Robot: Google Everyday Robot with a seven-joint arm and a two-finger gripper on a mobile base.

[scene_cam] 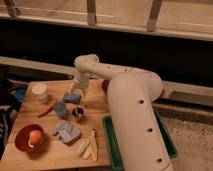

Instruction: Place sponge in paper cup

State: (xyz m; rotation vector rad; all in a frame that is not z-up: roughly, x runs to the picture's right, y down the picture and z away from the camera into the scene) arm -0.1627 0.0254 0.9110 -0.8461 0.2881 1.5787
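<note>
Sponge not yet in cup, which stands left of it. My gripper just above sponge, part open; pick and drop remain

Single view. The camera sits high and looks down and forward along the robot's own arm. The arm's thick white link is very near the lens and fills the lower centre and right. The worktop lies lower left, seen obliquely from above at middle range, with its near edge cut by the bottom of the frame. The hand is at the far side of the worktop, just above the sponge, with the cup to the left of it. A tray is partly hidden behind the arm. The view faces a dark wall with rails along the top edge.
</note>
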